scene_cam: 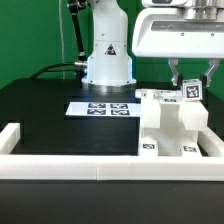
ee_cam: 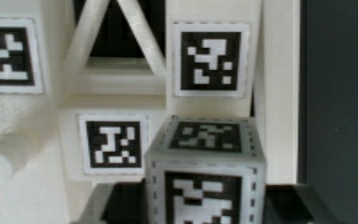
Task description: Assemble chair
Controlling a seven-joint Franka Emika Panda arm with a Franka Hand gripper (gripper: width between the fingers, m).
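Chair stands part-built beneath the downward-pointing hand, closed tight on a tagged block.

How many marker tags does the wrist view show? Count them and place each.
5. Two tags on the block: upper face, front face. One tag on the panel beside it. Two on panels beyond, one cut by the picture's edge. More may be hidden.

Count, remote session: I count one chair assembly under the end effector, one marker board off to its side, and five marker tags in the wrist view.
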